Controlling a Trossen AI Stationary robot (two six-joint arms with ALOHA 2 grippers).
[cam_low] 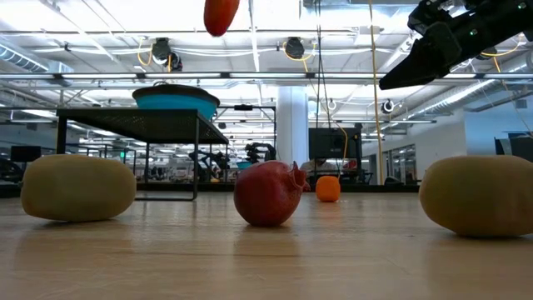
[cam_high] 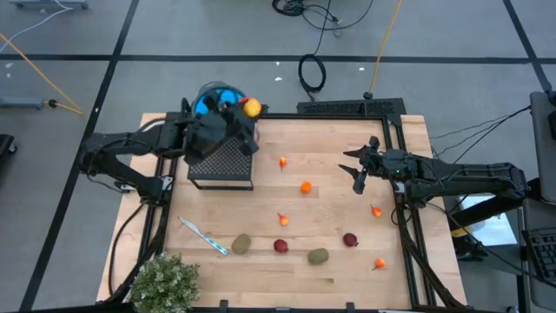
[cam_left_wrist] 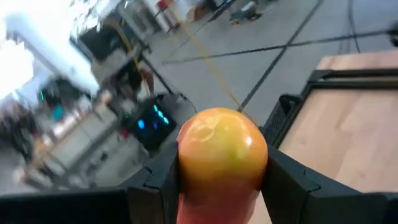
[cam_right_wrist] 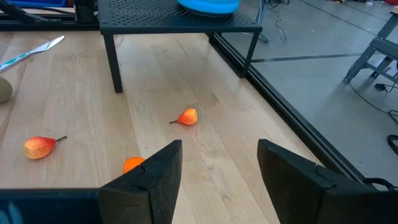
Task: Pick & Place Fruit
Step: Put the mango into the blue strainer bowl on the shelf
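Observation:
A longer red-orange fruit (cam_left_wrist: pixel 222 149), yellow at its end, sits high above the table in my left gripper (cam_high: pixel 246 113), beside the blue bowl (cam_high: pixel 214 96). The bowl stands on a black mesh stand (cam_high: pixel 222 162) at the far left. In the low view the held fruit (cam_low: pixel 221 14) shows at the top. My right gripper (cam_high: pixel 359 170) hangs open over the table's right part, with nothing between its fingers (cam_right_wrist: pixel 155 174). On the wood lie small orange pieces (cam_high: pixel 306 186), dark red rounds (cam_high: pixel 281 246) and olive ovals (cam_high: pixel 318 256). My left gripper pinches the red-orange fruit by its two sides (cam_left_wrist: pixel 186 177) between its two fingers (cam_left_wrist: pixel 287 183). The fingers reach out about level from the table's left. The fruit's rounded yellow-orange end (cam_left_wrist: pixel 217 127) sticks out past the fingertips. It is lifted clear of table and stand.
A thin blue-and-white stick (cam_high: pixel 203 235) lies near the front left, and a bushy green plant (cam_high: pixel 165 283) stands at the front left corner. A black frame rail (cam_high: pixel 404 222) runs along the table's right edge. Two small orange pieces lie between the stand and my right gripper.

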